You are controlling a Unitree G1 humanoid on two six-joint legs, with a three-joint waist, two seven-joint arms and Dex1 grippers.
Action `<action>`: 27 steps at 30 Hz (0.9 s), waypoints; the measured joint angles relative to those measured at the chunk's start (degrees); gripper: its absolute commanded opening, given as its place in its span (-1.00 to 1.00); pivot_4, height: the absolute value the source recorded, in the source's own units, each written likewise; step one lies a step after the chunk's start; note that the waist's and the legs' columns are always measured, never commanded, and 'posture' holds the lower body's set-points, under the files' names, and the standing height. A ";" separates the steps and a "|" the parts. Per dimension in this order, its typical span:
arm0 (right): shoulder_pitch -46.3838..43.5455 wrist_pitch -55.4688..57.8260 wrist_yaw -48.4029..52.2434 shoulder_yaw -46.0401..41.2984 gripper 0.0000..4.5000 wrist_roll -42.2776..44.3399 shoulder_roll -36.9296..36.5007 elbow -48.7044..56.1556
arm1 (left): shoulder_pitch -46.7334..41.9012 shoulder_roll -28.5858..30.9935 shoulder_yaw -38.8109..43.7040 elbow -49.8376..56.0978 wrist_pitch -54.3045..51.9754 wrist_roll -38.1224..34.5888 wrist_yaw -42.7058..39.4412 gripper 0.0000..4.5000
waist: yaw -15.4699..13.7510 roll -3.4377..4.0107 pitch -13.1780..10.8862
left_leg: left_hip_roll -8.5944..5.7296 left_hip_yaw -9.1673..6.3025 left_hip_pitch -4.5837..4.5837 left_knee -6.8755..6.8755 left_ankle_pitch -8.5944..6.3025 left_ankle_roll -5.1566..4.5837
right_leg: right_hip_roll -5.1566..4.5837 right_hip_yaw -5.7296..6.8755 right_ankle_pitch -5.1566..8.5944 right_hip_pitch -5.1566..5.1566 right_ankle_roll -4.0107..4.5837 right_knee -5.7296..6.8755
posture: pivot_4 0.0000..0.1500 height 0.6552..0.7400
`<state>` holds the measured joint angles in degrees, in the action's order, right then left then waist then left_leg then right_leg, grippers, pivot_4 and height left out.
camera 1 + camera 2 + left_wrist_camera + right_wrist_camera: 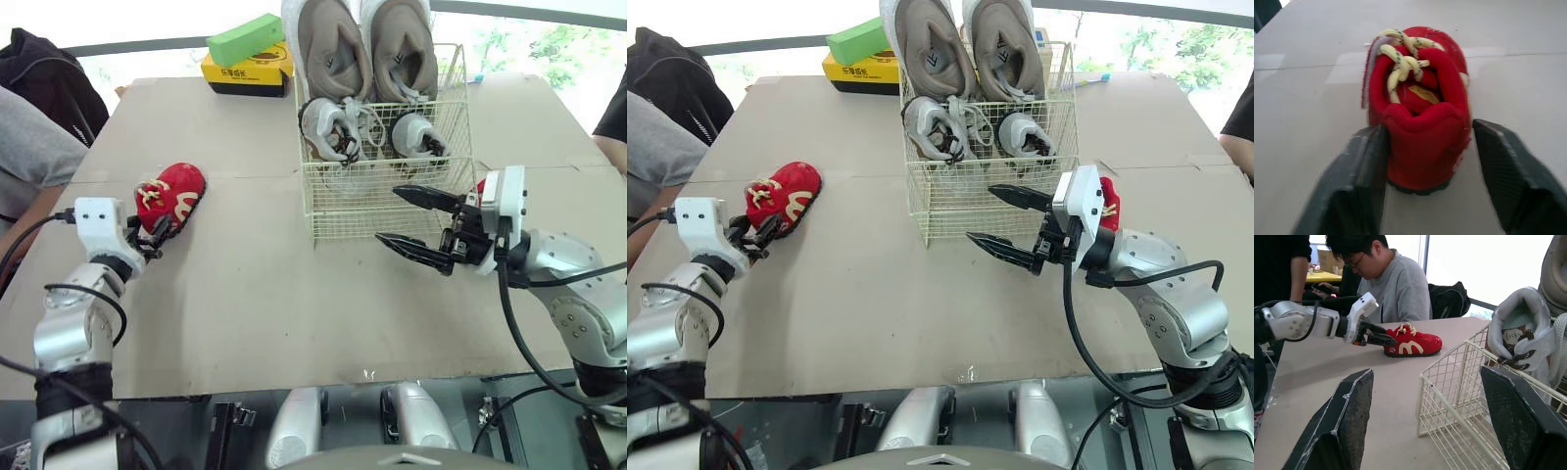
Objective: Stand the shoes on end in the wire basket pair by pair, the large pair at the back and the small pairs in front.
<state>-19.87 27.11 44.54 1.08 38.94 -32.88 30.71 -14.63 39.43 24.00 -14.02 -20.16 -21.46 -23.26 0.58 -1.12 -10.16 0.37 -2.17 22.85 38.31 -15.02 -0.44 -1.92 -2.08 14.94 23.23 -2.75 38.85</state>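
The red pair is the step in hand. The left pincer [157,235], spread, straddles the heel of the red shoe [174,191] lying on the surface [255,294], left of the wire basket [333,196]. Next it must pinch and lift. The right pincer [387,213] hangs spread before the basket.

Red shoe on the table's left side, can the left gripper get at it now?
Probably yes: the left gripper is open at the heel of the red shoe, one finger each side, nothing between.
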 measured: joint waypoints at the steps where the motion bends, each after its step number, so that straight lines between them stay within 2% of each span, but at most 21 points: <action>1: 0.51 0.01 -0.10 -0.22 0.47 0.00 -0.20 0.25 | -0.21 -0.12 -0.09 -1.19 1.16 0.33 -0.78 -0.42 | -0.03 0.00 0.00 | 0.00 0.00 0.00 0.00 0.00 0.00 | -0.05 0.00 0.00 0.00 0.00 0.00 | 1.00 1.00; 4: 1.62 0.04 -0.61 -1.53 0.47 0.01 -0.64 1.19 | 0.12 -0.47 -0.04 -1.65 2.58 1.15 -1.53 -0.90 | -0.01 0.00 0.00 | 0.01 0.00 0.00 0.00 0.00 0.00 | -0.13 -0.02 -0.01 0.00 -0.01 0.00 | 1.00 1.00; 5: 1.98 0.06 -0.94 -1.77 0.47 0.00 -0.71 1.68 | 0.36 -0.71 0.09 -1.54 3.04 1.20 -1.55 -0.94 | 0.02 0.00 0.00 | 0.02 -0.01 0.00 0.00 0.00 0.00 | -0.24 -0.04 -0.01 0.00 -0.01 0.00 | 1.00 1.00; 9: 1.81 0.85 -3.00 -1.90 0.47 -0.07 -0.58 2.34 | 1.60 -5.31 1.52 3.33 8.47 0.82 -0.58 -0.94 | -0.11 -0.10 -0.06 | 0.05 -0.07 0.12 0.03 0.00 0.01 | -0.36 0.00 -0.01 0.03 0.00 -0.02 | 1.00 1.00; 12: -3.77 3.45 -5.16 -2.27 0.47 1.35 -0.66 2.24 | 1.78 -8.54 0.58 19.46 15.77 0.92 -0.15 -0.94 | -0.09 -0.52 -0.13 | 0.11 -0.37 0.96 0.31 0.05 0.09 | -0.35 0.05 -0.19 0.66 0.09 -0.03 | 1.00 1.00; 14: -10.07 5.36 -5.12 -2.26 0.47 1.21 -4.34 2.54 | -1.60 -7.84 -1.77 31.35 19.92 1.18 -0.93 -0.94 | -0.32 -0.35 -0.09 | 0.03 -0.34 0.98 0.26 0.17 0.31 | -0.44 0.05 -0.22 0.67 0.08 -0.11 | 1.00 1.00; 16: -13.16 7.01 -4.95 -2.62 0.47 0.72 -7.45 2.44 | -3.63 -6.98 -2.32 35.36 21.81 1.72 -1.34 -0.94 | -0.26 -0.16 0.03 | 0.01 -0.29 0.83 0.10 0.04 0.08 | -0.42 0.03 -0.22 0.57 0.08 -0.23 | 1.00 1.00; 20: -27.48 16.15 -1.36 -4.32 0.47 6.58 -14.64 -3.91 | -9.54 -4.27 -5.20 32.77 26.39 3.25 -5.76 -0.94 | 0.38 0.16 -0.14 | 0.03 -0.11 0.81 0.10 0.04 0.05 | 0.01 0.16 -0.22 0.66 0.11 -0.10 | 1.00 1.00; 23: -40.44 21.18 -0.40 -7.75 0.47 10.86 -17.20 -9.86 | -11.19 -2.29 -9.67 31.94 32.47 3.19 -14.20 -0.94 | 0.32 0.18 -0.13 | 0.09 0.08 0.84 0.06 0.04 0.04 | 0.07 0.28 -0.21 0.62 0.11 -0.29 | 1.00 1.00; 27: -47.58 27.45 1.43 -5.22 0.47 12.23 -18.71 -14.61 | -12.63 -0.39 -15.11 27.04 42.37 5.58 -22.47 -0.94 | 0.28 0.34 -0.23 | 0.07 0.24 0.97 0.06 0.03 0.01 | 0.02 0.17 -0.21 0.70 0.09 -0.40 | 1.00 1.00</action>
<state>-67.45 54.56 45.98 -4.15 51.18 -51.59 16.10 -27.26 39.05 8.88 13.02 22.21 -15.88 -45.74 0.86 -0.78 -10.39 0.43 -1.93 23.82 38.36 -14.99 -0.43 -1.90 -1.91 14.73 23.94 -2.66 38.46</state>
